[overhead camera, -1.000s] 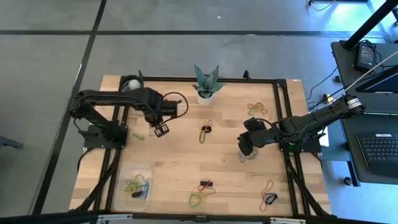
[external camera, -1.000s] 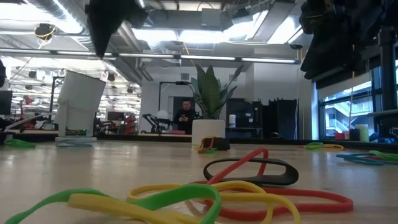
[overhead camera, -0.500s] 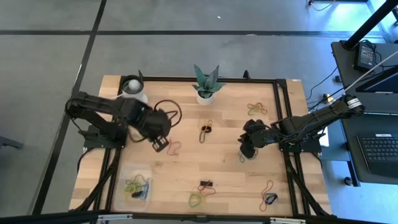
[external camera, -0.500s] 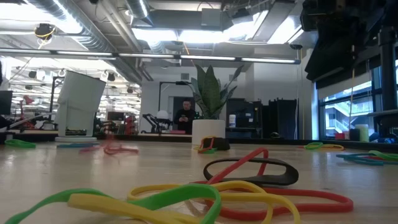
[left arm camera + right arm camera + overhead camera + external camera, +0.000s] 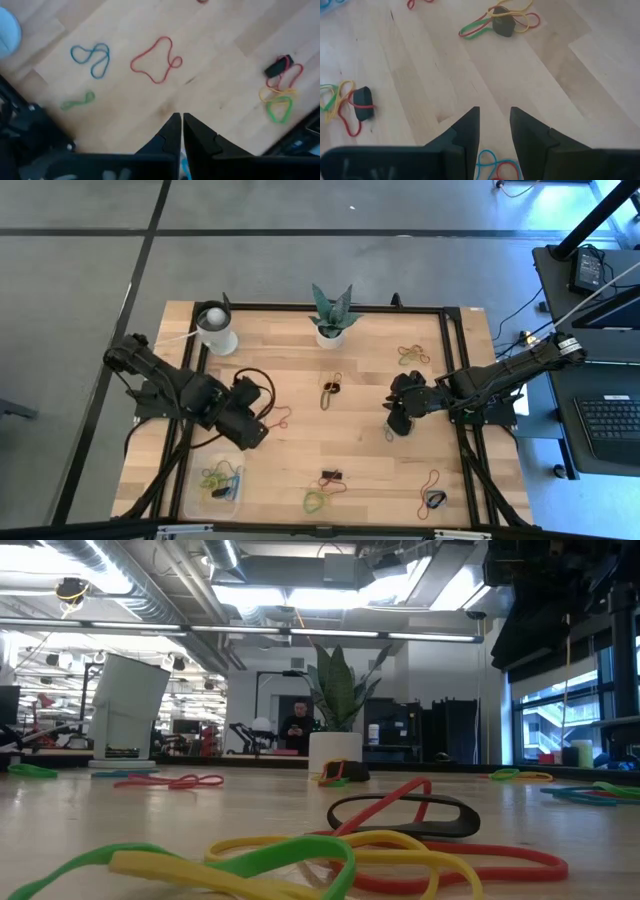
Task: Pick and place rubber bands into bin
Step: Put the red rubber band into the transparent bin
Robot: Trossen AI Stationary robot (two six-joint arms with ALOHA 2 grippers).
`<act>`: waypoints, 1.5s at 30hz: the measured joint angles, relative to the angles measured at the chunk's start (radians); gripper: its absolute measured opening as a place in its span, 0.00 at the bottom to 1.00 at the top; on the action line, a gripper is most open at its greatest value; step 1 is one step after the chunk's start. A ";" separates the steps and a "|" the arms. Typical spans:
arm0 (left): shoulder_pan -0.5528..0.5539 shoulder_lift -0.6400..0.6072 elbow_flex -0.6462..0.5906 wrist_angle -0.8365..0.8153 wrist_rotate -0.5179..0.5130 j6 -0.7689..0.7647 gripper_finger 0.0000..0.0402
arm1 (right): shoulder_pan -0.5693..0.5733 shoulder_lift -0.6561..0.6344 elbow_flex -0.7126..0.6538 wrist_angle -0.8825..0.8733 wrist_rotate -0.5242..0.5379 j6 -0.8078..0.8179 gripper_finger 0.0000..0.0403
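Hovering pincer, left: left pincer (image 5: 250, 432) hangs above the counter (image 5: 300, 370) just at the 1 o'clock corner of the bin (image 5: 214, 478); its two fingers (image 5: 170, 131) are pressed together with nothing seen between them.
Below the left pincer: bare wood, with a red band (image 5: 156, 61) lying flat ahead of the fingertips, a blue band (image 5: 91, 58) and a green band (image 5: 78, 100) farther off.
Right pincer: right pincer (image 5: 397, 420) hangs well above the 3 o'clock side of the counter, fingers (image 5: 465, 131) apart with a clear gap; nothing is clamped in the gap.
Under the right pincer: a blue and red tangle of bands (image 5: 492, 167) lies below the fingertips; they do not touch it.
Bin: clear tub at the 7 o'clock corner of the counter, already holding a heap of green, yellow and blue bands (image 5: 220, 477).
Loose bands, centre: a small bunch with a black block (image 5: 330, 389) near the middle, at 9 o'clock of the right pincer.
Loose bands, front: a black block with red, yellow and green bands (image 5: 327, 480) at 6 o'clock; another bunch (image 5: 432, 498) toward 5 o'clock.
Loose bands, back: a yellow and green bunch (image 5: 412, 355) at 1 o'clock.
Other things: potted plant (image 5: 331, 313) at 12 o'clock, white cup (image 5: 216, 328) at 11 o'clock, both well apart from either pincer.
In the way: a black cable (image 5: 262, 385) loops beside the left arm.
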State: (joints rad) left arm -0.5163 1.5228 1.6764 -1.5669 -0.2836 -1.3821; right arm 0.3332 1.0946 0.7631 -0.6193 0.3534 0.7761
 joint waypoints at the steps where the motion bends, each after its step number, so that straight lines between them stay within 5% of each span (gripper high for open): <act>1: 0.010 0.007 0.000 -0.001 -0.002 0.017 0.05 | 0.000 0.000 0.000 0.000 0.000 0.000 0.28; 11: 0.162 0.133 0.000 0.043 -0.004 0.312 0.36 | 0.000 0.000 0.000 0.000 -0.011 0.062 0.28; 20: 0.284 0.358 -0.001 0.164 0.113 0.521 0.64 | 0.000 0.000 0.000 0.000 -0.016 0.156 0.28; 27: 0.302 0.467 -0.094 0.315 0.155 0.637 0.64 | 0.000 0.000 0.000 0.000 -0.048 0.166 0.28; 45: 0.356 0.427 -0.471 0.724 0.293 0.503 0.53 | 0.000 0.000 0.000 0.001 -0.061 0.166 0.28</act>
State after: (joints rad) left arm -0.1600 1.9495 1.2056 -0.8429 0.0090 -0.8787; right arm 0.3332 1.0946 0.7628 -0.6186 0.2924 0.9417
